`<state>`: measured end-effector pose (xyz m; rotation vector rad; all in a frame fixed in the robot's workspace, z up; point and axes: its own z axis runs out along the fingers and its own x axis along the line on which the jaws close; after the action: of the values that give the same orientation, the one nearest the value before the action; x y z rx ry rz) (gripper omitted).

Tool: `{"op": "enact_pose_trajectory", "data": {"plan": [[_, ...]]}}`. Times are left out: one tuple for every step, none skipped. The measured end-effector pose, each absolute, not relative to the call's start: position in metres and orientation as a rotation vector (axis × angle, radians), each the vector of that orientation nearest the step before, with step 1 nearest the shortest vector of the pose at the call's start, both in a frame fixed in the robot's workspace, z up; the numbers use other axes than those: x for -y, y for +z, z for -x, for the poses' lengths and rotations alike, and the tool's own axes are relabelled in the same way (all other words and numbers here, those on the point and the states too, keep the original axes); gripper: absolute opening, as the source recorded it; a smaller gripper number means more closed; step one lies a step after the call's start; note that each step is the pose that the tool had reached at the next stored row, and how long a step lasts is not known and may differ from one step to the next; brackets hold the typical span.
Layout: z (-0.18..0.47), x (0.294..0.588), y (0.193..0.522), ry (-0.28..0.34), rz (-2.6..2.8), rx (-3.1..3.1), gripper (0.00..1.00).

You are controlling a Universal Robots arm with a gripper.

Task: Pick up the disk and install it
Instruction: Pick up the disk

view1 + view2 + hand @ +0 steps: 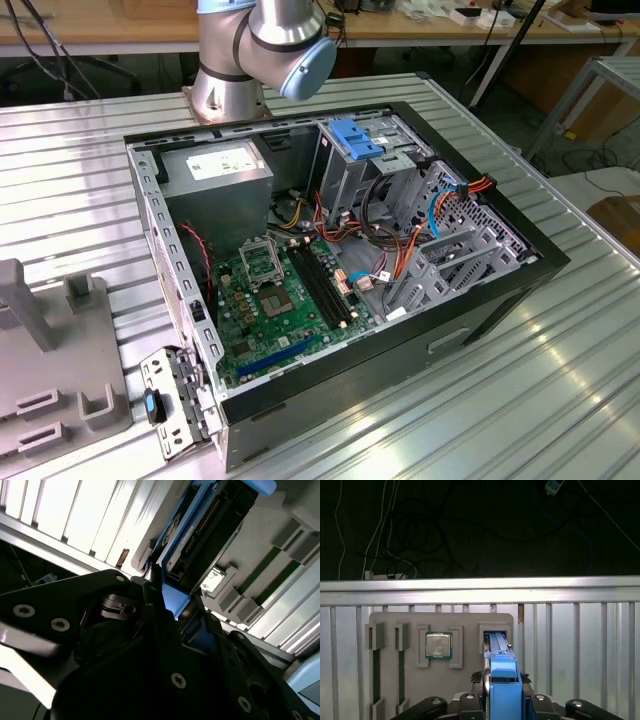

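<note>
In the first wrist view the disk (pixel 502 666) stands on edge, its far end in a slot of a grey holder tray (pixel 390 622). Its bright blue carrier rail faces the camera. My gripper (pixel 503 682) is shut on the near part of the disk, with black fingers (pixel 481 681) pressed against both sides of the rail. In the second wrist view the gripper (pixel 172 602) clamps the blue rail. The disk's dark body (pixel 210 525) runs away from it along the tray.
A processor chip (pixel 439 645) lies in a pocket of the tray beside the disk's slot. In the exterior view the open computer case (pixel 340 250) lies on the ribbed metal table (pixel 560 380). A blue bracket (pixel 355 138) sits on its drive cage. The arm's base (pixel 260 50) stands behind the case.
</note>
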<state>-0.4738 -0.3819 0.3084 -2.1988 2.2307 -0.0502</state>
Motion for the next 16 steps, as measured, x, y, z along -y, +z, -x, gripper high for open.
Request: {"op": "enact_pose_trajectory", "data": {"plan": [[0.4738, 0.3819, 0.3084, -0.050, 2.206, -2.224, 0.37], [0.4738, 0.3819, 0.3084, -0.050, 2.220, -2.210, 0.37], [0.4738, 0.3819, 0.3084, -0.050, 2.231, -2.198, 0.37], [0.4739, 0.3819, 0.3084, -0.050, 2.243, -2.185, 0.37], [0.4739, 0.3819, 0.3084, -0.050, 2.250, -2.178, 0.37], [0.4739, 0.3819, 0.3084, -0.050, 2.255, -2.173, 0.37], [0.4739, 0.3819, 0.3084, -0.050, 2.255, -2.173, 0.37], [0.4739, 0.3819, 0.3084, -0.050, 2.255, -2.173, 0.37], [0.4739, 0.3819, 0.3084, -0.050, 2.255, -2.173, 0.37], [0.4739, 0.3819, 0.3084, -0.050, 2.255, -2.173, 0.37], [0.4739, 0.3819, 0.3084, -0.050, 2.255, -2.173, 0.37], [0.4739, 0.3819, 0.3084, -0.050, 2.252, -2.176, 0.37], [0.4739, 0.3820, 0.3084, -0.050, 2.248, -2.181, 0.37], [0.4739, 0.3820, 0.3084, -0.050, 2.236, -2.193, 0.37], [0.4739, 0.3820, 0.3083, -0.050, 2.233, -2.196, 0.37], [0.4739, 0.3820, 0.3083, -0.050, 2.230, -2.199, 0.37]]}}
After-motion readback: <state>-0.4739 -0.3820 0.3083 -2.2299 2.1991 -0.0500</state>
